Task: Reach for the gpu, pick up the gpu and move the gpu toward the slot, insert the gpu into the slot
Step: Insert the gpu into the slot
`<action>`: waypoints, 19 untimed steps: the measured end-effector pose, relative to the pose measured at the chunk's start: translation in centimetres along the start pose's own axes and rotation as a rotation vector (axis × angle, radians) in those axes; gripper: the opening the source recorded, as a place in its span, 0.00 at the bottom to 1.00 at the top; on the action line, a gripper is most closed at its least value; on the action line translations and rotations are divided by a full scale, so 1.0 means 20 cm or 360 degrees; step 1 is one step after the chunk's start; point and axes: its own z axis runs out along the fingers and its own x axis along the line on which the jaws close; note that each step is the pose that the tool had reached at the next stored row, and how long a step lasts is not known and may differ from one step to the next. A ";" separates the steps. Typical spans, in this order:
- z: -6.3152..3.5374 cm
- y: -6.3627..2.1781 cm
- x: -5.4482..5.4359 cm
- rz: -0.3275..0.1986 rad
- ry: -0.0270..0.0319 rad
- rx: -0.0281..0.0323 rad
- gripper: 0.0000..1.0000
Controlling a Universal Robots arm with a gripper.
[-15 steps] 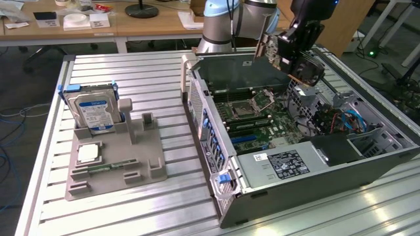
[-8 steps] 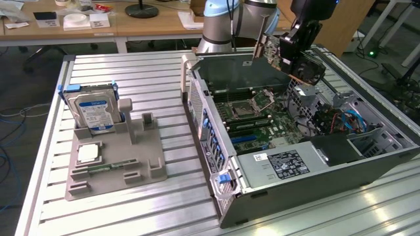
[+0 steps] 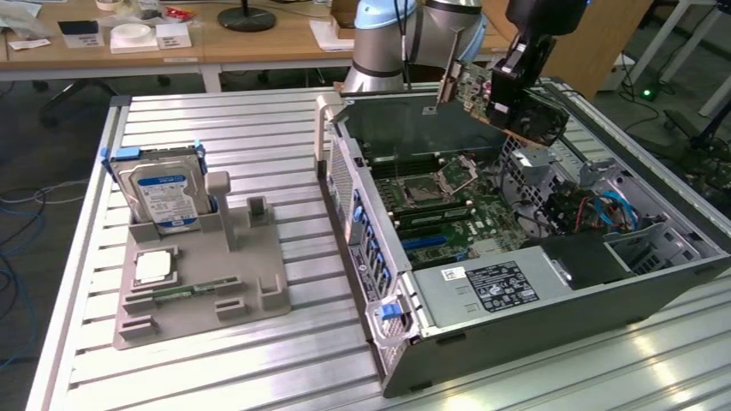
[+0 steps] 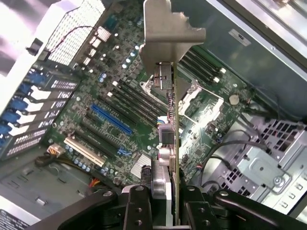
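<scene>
My gripper point(image 3: 516, 68) is shut on the gpu point(image 3: 494, 96), a green card with a pale metal bracket point(image 3: 448, 84) at one end, and holds it in the air over the back part of the open computer case. In the wrist view the gpu point(image 4: 175, 129) stands edgewise between my fingers point(image 4: 139, 206), with its bracket point(image 4: 168, 33) pointing away from me. It hangs above the motherboard point(image 4: 144, 96), near the processor socket point(image 4: 200, 103). The long blue slot point(image 4: 111, 120) lies off to one side of the card, among several parallel slots. The same blue slot point(image 3: 432, 245) sits low on the board.
The case walls point(image 3: 342, 163) rise around the motherboard, with a power supply point(image 3: 502, 287) at the front and a drive cage with cables point(image 3: 594, 210) on the exterior view's right. On the exterior view's left, a grey fixture point(image 3: 257, 257) holds a hard drive point(image 3: 163, 195) and a processor point(image 3: 154, 267).
</scene>
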 end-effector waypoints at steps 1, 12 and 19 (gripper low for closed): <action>0.000 0.000 0.00 -0.0023 -0.00009 -0.00004 0.28; 0.000 0.000 0.00 -0.0288 -0.00109 -0.00050 0.28; 0.000 0.000 0.00 -0.0486 -0.00182 -0.00084 0.28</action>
